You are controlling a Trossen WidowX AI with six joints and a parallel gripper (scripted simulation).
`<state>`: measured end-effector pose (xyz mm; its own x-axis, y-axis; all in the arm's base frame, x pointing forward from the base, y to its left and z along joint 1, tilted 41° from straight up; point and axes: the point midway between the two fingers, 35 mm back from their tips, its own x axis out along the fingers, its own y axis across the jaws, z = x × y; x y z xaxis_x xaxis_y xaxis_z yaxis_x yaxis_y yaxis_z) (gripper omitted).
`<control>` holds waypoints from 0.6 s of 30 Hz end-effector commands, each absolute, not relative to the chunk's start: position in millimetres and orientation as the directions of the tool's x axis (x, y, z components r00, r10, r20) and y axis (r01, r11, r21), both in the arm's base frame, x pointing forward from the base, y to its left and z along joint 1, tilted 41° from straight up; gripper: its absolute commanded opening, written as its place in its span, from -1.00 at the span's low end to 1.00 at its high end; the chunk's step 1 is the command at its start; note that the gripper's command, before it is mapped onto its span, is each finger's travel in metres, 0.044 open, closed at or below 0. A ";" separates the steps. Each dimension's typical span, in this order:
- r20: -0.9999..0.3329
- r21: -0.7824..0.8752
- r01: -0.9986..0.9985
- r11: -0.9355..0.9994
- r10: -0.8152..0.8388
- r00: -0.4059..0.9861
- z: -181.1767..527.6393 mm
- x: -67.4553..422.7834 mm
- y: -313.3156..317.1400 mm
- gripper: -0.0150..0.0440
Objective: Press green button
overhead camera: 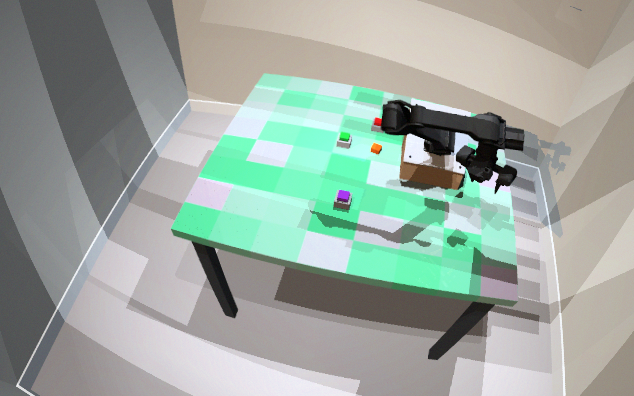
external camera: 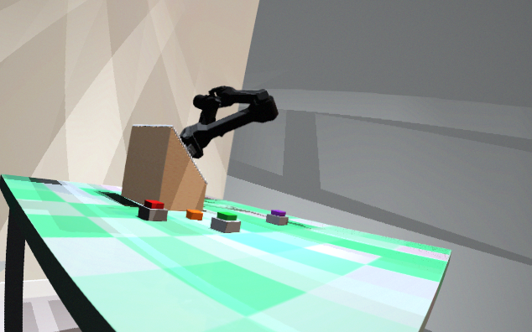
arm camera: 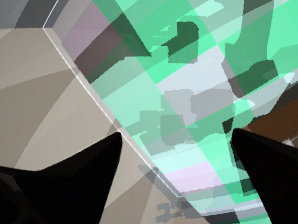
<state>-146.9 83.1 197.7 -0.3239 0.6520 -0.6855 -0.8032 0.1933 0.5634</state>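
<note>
The green button (overhead camera: 344,136) (external camera: 226,216) sits on a grey base on the table, its cap standing up out of the base. My gripper (overhead camera: 486,183) (arm camera: 178,136) is open, with nothing between its fingers. It hangs in the air beside the arm's mounting box, on the far side of it from the green button and well away from that button. The wrist view shows the table's edge and floor between and beyond the two dark fingertips; no button shows there.
A red button (overhead camera: 378,121) (external camera: 153,204) stands close to the arm's elbow in the top view. An orange block (overhead camera: 376,148) (external camera: 194,215) lies between the green button and the mounting box (overhead camera: 430,176) (external camera: 147,163). A purple button (overhead camera: 343,195) (external camera: 278,213) stands apart on the patterned table (overhead camera: 275,220) (external camera: 222,285) (arm camera: 125,100).
</note>
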 end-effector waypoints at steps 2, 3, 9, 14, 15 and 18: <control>-0.699 0.536 -0.832 0.146 0.629 -0.340 195.6 -152.0 76.0 0.86; -0.716 0.500 -0.862 0.084 0.600 -0.357 193.0 -158.1 66.8 0.86; -0.825 0.248 -0.871 -0.423 0.378 -0.419 173.0 -184.1 -9.4 0.86; -0.898 0.073 -0.603 -0.794 0.211 -0.386 155.5 -180.3 -79.7 0.86; -0.910 0.045 -0.525 -0.850 0.182 -0.372 151.9 -176.7 -94.2 0.86; -0.942 -0.025 -0.258 -0.966 0.109 -0.318 140.8 -159.5 -136.0 0.86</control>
<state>-174.7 -98.9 150.4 -0.3700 0.1736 -0.9127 -0.4959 -0.8677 0.0360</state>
